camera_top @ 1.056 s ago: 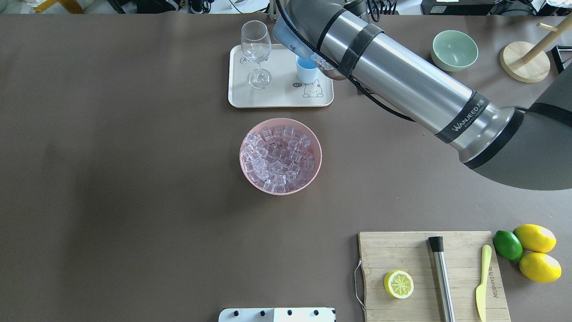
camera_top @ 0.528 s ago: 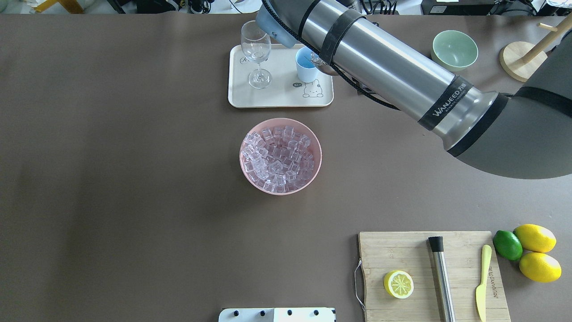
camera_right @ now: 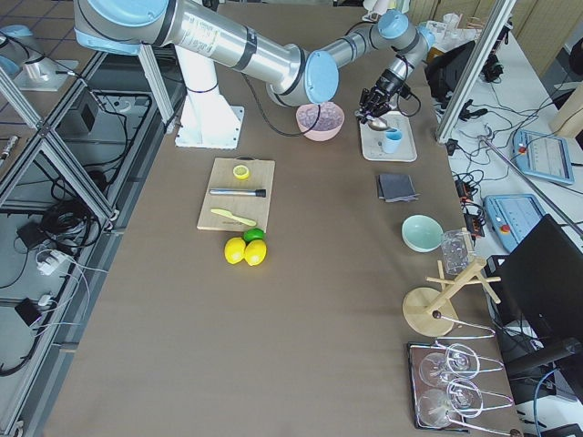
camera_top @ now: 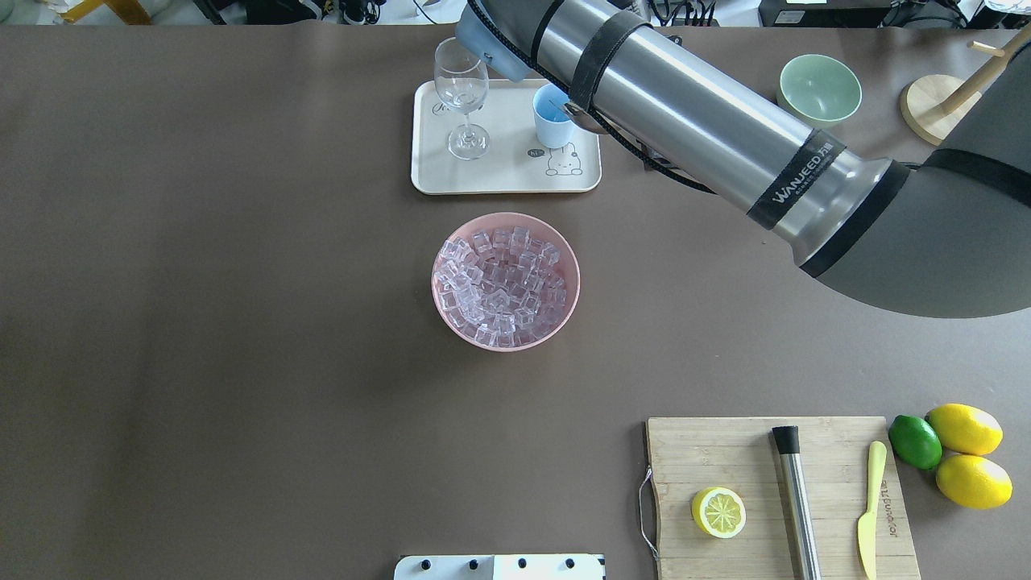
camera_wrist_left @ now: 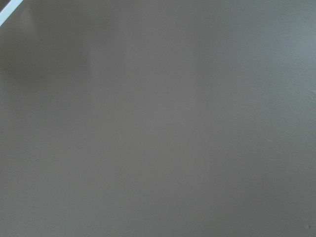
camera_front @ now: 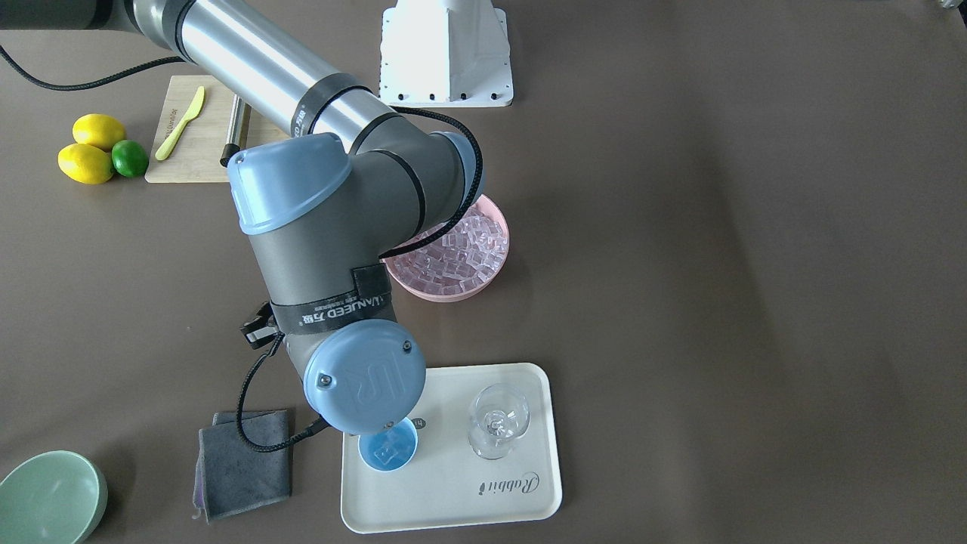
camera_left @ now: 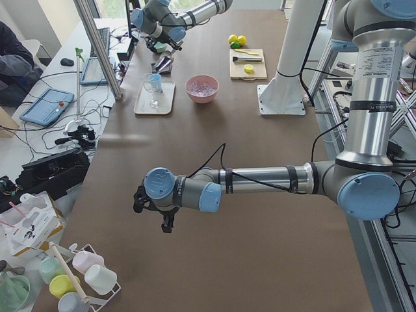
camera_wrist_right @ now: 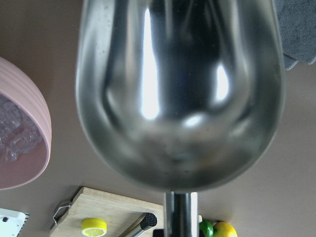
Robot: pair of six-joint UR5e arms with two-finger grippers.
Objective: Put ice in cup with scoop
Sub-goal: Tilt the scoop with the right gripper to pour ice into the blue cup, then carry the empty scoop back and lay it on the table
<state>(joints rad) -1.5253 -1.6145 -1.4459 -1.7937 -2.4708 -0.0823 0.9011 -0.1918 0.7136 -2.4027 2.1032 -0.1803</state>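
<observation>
The light-blue cup (camera_top: 554, 129) stands on a cream tray (camera_top: 499, 173), and a clear cube lies inside the cup (camera_front: 387, 447). The steel scoop (camera_wrist_right: 180, 98) fills the right wrist view, its trough empty. From overhead only the scoop's tip (camera_top: 578, 115) shows, at the cup's right rim under my right arm. My right gripper (camera_right: 374, 105) is shut on the scoop's handle. The ice (camera_top: 503, 282) is heaped in a pink bowl (camera_top: 440, 302) nearer me. My left gripper (camera_left: 166, 221) hangs over bare table far from all this; it is open.
A stemmed glass (camera_top: 461, 89) stands on the tray left of the cup. A green bowl (camera_top: 818, 90) and a wooden stand (camera_top: 945, 110) sit at the far right, with a grey cloth (camera_front: 243, 461) beside the tray. A cutting board (camera_top: 685, 451) holds a lemon half, a steel cylinder and a knife.
My right arm has shifted slightly over the tray. The ice seen in the scoop a second ago no longer shows there, and more of the cup is uncovered.
</observation>
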